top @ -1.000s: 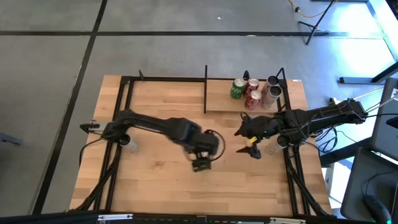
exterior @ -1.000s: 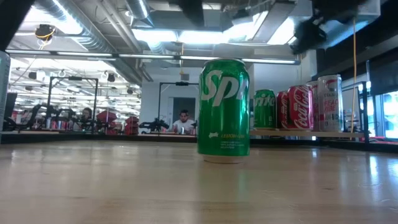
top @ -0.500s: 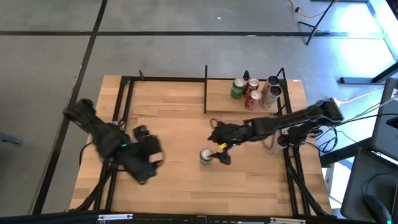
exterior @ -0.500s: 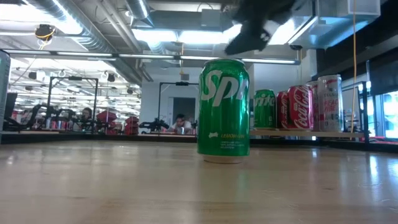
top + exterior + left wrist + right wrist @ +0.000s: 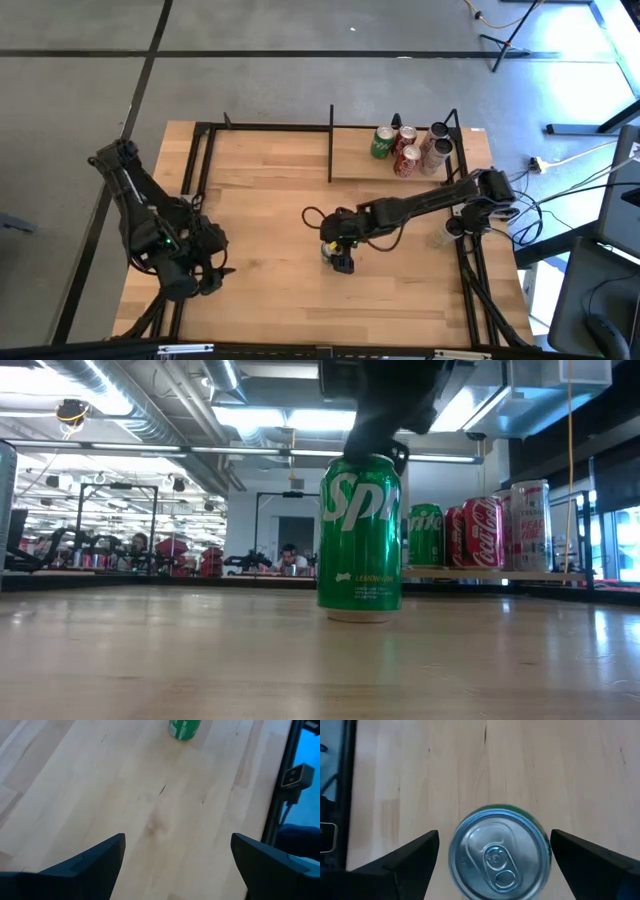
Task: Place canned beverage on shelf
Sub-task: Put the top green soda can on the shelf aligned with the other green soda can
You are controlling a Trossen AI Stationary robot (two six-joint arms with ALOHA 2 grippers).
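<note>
The right tool (image 5: pixel 340 256) is hanging wide open directly over the upright green can (image 5: pixel 499 854) — axis vertical — while the left tool (image 5: pixel 205 280), also open, is waiting well apart.

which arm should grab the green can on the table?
Right. Its end effector is directly over the green can, fingers open to either side of it. The left end effector is off near the table's left edge, far from the can.
</note>
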